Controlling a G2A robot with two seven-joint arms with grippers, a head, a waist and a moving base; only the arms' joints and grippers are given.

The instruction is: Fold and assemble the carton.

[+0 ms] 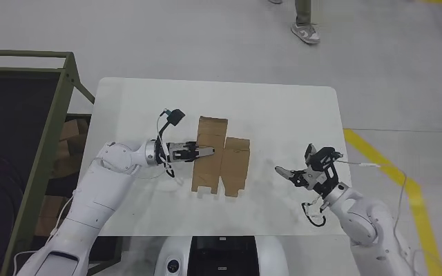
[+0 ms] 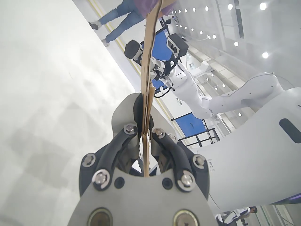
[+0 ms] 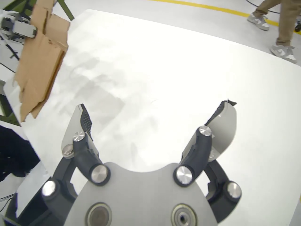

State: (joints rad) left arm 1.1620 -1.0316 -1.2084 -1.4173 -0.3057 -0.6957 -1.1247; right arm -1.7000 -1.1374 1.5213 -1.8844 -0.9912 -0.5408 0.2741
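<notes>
A flattened brown carton (image 1: 219,157) hangs above the middle of the white table (image 1: 276,110), its flaps spread to the right. My left gripper (image 1: 200,152) is shut on the carton's left edge; in the left wrist view the cardboard (image 2: 148,71) stands edge-on between the fingers (image 2: 138,111). In the right wrist view the carton (image 3: 40,55) is held off the table at the far side, with the left gripper (image 3: 33,32) clamped on it. My right gripper (image 1: 293,171) stands open near the table's right front, nothing between its fingers (image 3: 84,116).
A green metal rack (image 1: 48,96) with more cardboard (image 1: 69,138) stands left of the table. A yellow floor line (image 1: 394,172) runs past the table's right side. Bare tabletop lies between the carton and my right gripper.
</notes>
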